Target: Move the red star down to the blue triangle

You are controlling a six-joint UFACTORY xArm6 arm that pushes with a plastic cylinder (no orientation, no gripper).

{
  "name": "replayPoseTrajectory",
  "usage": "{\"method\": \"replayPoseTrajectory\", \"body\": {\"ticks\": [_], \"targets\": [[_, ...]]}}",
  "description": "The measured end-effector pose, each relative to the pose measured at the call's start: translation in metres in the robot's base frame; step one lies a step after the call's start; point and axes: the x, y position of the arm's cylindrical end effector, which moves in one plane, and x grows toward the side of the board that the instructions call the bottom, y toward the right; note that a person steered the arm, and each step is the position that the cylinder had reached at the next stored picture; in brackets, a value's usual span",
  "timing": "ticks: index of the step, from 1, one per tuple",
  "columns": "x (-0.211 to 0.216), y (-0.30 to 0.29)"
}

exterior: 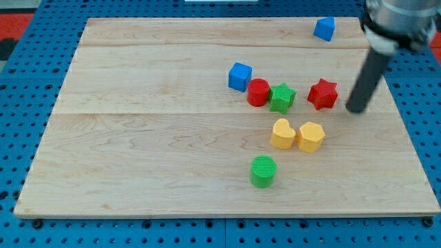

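Note:
The red star (322, 94) lies right of the board's middle. My tip (356, 109) rests on the board just to the star's right, a small gap apart. A blue block (324, 28), roughly triangular, sits near the view's top edge, above the star. A blue cube (240, 76) lies to the star's left, past a red cylinder (258, 92) and a green star (282, 98), which touch each other.
A yellow heart (282, 133) and a yellow hexagon-like block (311, 136) sit side by side below the red star. A green cylinder (262, 171) lies further down. The wooden board (138, 151) rests on a blue pegboard.

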Motion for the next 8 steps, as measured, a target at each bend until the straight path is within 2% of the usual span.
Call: {"method": "replayPoseTrajectory", "body": {"ticks": [1, 2, 4, 5, 6, 7, 8], "targets": [[-0.036, -0.059], [-0.103, -0.052], [-0.18, -0.052], [-0.164, -0.054], [-0.08, -0.059], [-0.046, -0.124], [-0.088, -0.198]]}}
